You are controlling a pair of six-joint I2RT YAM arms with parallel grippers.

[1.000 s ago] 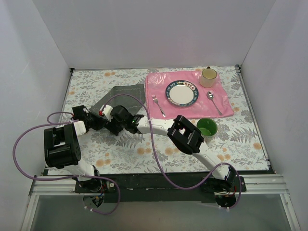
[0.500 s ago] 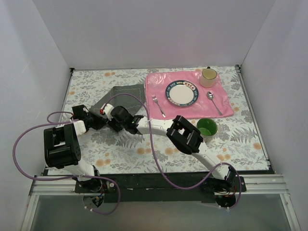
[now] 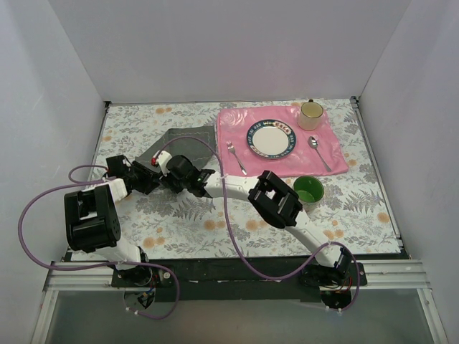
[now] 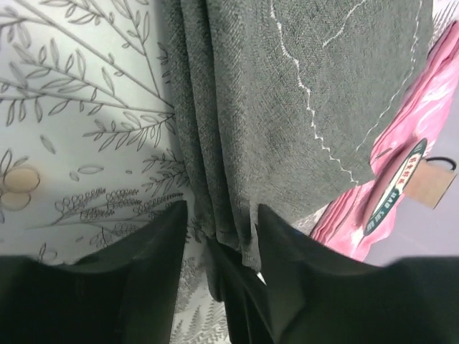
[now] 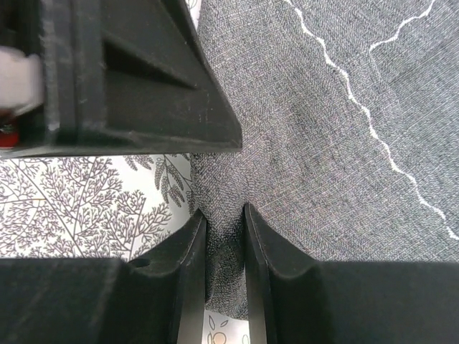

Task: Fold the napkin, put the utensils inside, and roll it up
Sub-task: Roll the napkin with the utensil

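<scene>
the napkin point(image 3: 190, 136) lies on the desk point(image 3: 358, 208) just left of the pink mat point(image 3: 330, 154), stretching away from both tools at its near edge, where the right tool point(image 5: 224, 215) pinches a bunched fold and the left tool point(image 4: 219, 215), just beside it, stands spread astride that edge.

arms point(image 3: 233, 188): white links, black joints | cables point(image 3: 21, 215): purple | right end effector point(image 5: 224, 213): black fingers
</scene>
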